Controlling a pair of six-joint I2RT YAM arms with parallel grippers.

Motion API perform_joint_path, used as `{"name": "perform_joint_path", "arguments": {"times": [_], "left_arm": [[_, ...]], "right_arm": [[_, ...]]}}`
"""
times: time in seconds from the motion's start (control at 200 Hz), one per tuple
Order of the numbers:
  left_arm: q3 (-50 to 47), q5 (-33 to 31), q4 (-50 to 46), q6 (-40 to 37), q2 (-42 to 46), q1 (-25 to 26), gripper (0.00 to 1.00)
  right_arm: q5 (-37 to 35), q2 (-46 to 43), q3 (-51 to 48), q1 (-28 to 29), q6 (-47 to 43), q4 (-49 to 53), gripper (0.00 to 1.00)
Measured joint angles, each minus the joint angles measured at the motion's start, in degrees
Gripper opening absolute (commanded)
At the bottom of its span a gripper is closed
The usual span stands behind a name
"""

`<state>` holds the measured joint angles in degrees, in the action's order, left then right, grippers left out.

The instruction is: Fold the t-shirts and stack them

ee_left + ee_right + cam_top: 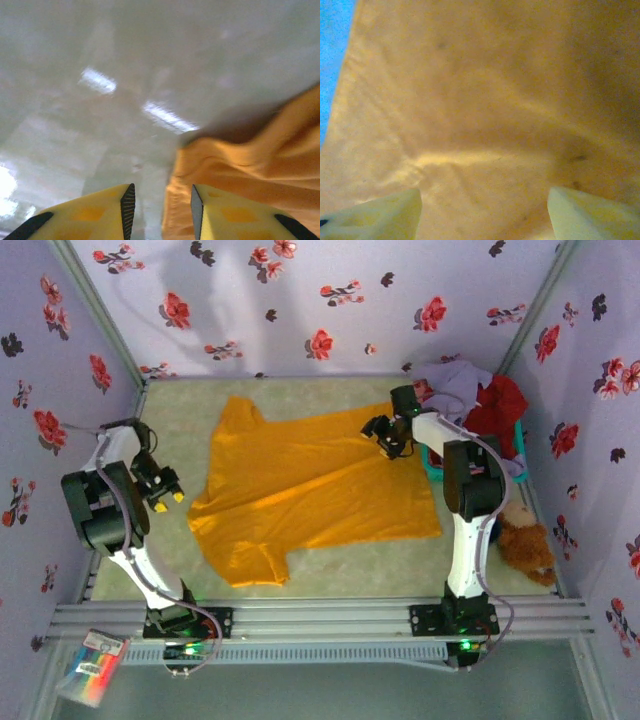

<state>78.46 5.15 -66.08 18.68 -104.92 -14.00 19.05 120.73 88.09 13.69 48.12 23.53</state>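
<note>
Nearest the left wrist camera, we see the left gripper with its yellow fingers parted and nothing between them. The left edge of the orange-yellow t-shirt lies just beside the right-hand finger on the pale tabletop.

From above, the orange-yellow t-shirt lies spread flat across the middle of the tabletop, sleeves toward the left edge. The right gripper stands over its far right corner, jaws released and spread wide above the cloth; we cannot tell whether they touch it.

A teal basket occupies the far right corner, holding a lavender t-shirt and a red t-shirt. The right arm partly covers the basket. A teddy bear lies at the right edge.
</note>
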Motion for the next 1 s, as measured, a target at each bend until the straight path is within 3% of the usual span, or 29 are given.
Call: {"name": "perform_joint_path", "arguments": {"times": [0.205,0.43,1.0], "left_arm": [[5.9,5.75,2.97,0.5,-6.08,2.89,0.25],[8.09,10.16,6.78,2.86,-13.16,3.15,0.26],[10.29,15.54,12.66,5.22,-16.11,4.92,0.28]], "right_arm": [[1.88,-1.64,3.58,0.74,-0.98,1.57,0.67],[2.23,-3.06,3.72,0.72,-1.57,2.71,0.66],[3.32,-3.06,4.35,0.72,-1.62,4.26,0.67]]}}
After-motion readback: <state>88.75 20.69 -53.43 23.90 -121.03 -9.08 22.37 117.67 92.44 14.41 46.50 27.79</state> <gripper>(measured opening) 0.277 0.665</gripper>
